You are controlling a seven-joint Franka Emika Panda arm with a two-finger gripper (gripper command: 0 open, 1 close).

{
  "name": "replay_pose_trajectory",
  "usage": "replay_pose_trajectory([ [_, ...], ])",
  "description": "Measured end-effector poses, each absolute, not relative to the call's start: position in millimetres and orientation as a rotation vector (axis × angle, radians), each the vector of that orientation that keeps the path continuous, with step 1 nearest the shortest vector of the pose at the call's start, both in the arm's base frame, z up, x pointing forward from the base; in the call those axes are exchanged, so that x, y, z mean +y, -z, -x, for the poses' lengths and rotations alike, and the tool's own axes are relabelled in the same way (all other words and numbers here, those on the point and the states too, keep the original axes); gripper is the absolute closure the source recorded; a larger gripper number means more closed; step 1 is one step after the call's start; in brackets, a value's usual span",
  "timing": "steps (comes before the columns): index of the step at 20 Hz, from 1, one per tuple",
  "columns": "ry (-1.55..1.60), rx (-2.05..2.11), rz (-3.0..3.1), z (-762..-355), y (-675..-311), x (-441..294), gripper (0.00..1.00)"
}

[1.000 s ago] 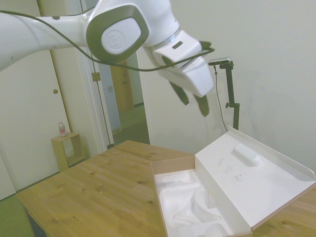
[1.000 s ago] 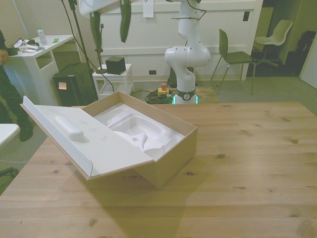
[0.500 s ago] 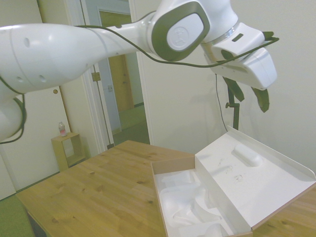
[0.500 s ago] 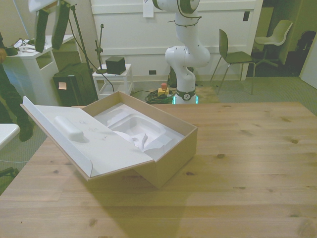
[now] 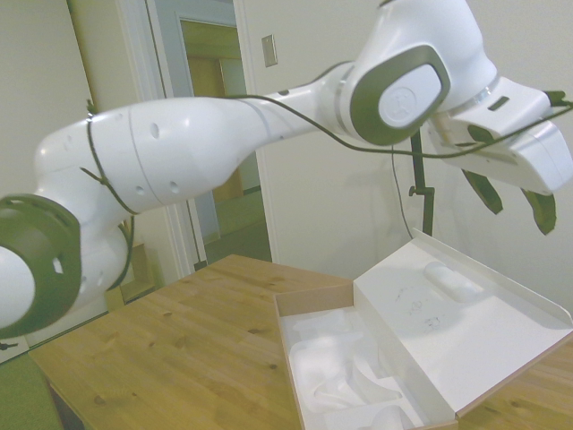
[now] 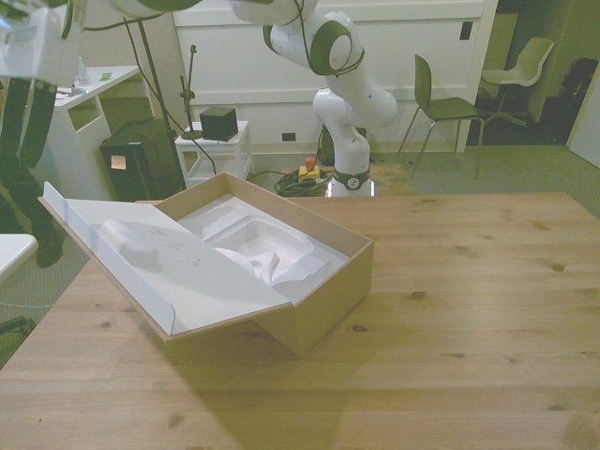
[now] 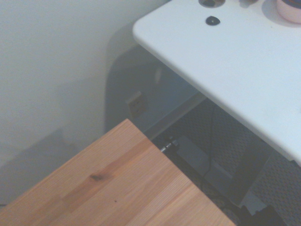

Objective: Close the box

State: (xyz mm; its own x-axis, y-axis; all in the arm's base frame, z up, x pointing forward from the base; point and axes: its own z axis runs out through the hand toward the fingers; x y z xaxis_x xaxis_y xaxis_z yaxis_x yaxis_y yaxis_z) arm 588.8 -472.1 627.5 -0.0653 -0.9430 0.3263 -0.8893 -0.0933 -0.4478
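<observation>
The box (image 6: 323, 281) lies open on the wooden table, tan outside, with a moulded white insert (image 6: 258, 244) in its base (image 5: 345, 381). Its wide lid (image 6: 169, 267) (image 5: 457, 318) leans back and outward on its hinge, white inside, with an oblong bump (image 6: 131, 234) (image 5: 450, 279). My gripper (image 6: 25, 155) (image 5: 513, 206) hangs open and holds nothing, up in the air beyond the lid's free outer edge, well above it and apart from it. The wrist view shows no part of the box.
The wooden table (image 6: 469, 309) stretches wide to the front view's right; its corner (image 7: 108, 188) shows at the wrist view's lower left. A white side table (image 6: 94, 89) (image 7: 211, 61) and a person (image 6: 14, 206) are off the front view's left. A chair (image 6: 450, 108) stands behind.
My gripper has swung from above the box outward past the lid's free edge, toward the front view's left, and come lower. It stayed open. The box has not moved.
</observation>
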Motion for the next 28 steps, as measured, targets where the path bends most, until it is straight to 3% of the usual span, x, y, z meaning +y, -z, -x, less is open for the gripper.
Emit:
replay_pose_trajectory([
  [11,0.808,2.1,2.12,-618.0,-550.0,-499.0,0.0],
  [15,0.604,2.038,2.128,-633.6,-525.2,-477.9,0.0],
  [20,0.4,1.847,2.088,-644.9,-562.8,-416.2,0.0],
  [24,0.219,1.645,2.134,-653.1,-607.0,-321.2,0.0],
  [28,0.003,1.468,2.268,-656.9,-601.9,-229.1,0.0],
])
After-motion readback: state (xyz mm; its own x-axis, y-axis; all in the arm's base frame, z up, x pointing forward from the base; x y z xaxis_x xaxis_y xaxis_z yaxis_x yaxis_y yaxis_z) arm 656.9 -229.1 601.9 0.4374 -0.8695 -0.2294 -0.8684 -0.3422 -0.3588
